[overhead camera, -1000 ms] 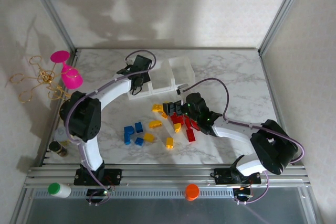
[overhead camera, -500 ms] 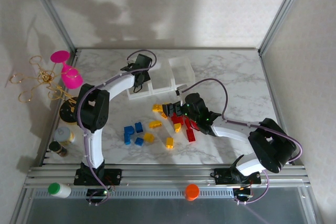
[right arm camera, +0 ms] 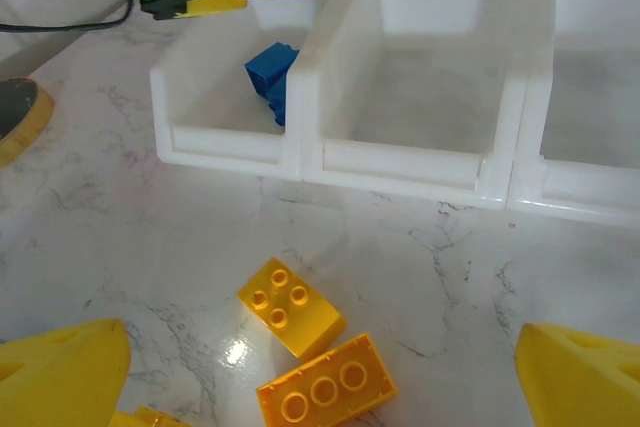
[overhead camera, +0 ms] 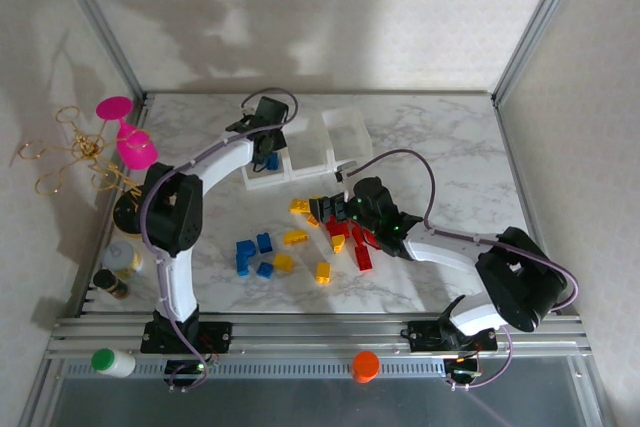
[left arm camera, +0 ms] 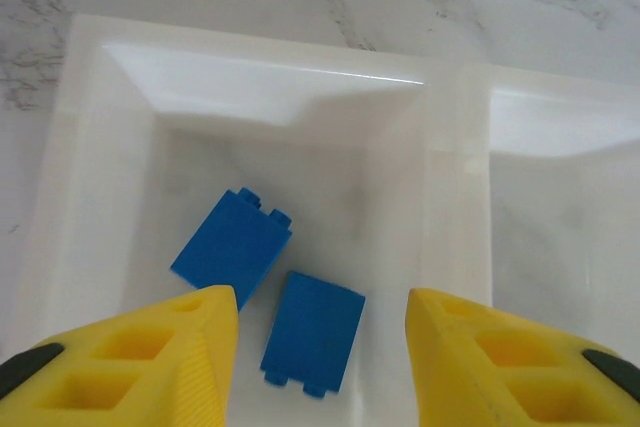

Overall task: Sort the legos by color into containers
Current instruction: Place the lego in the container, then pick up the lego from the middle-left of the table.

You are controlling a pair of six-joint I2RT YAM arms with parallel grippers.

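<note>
1. Left gripper (left arm camera: 320,347): jaws spread, nothing between them. It hangs directly over the left-end compartment of the bins (left arm camera: 430,137).
2. Two blue bricks (left arm camera: 232,247) lie flat inside that compartment, just beside each other.
3. Right gripper (right arm camera: 320,387): jaws wide apart, holding nothing. It hovers in front of the bins, low over yellow bricks (right arm camera: 290,319) lying on the table (overhead camera: 450,147).
4. Middle compartment: no brick to be seen in the right wrist view. The right-end compartment is only partly in view, so its contents cannot be confirmed.
5. Loose stock in front of the bins, top view: four more blue pieces, about five yellow, and red bricks (overhead camera: 363,257) partly hidden under the right gripper, so the count is uncertain.
6. Assessment: the task appears to be at an early stage. Blue is begun, with two binned and four outstanding. Yellow and red look unstarted. Most of the sorting seems to remain.
</note>
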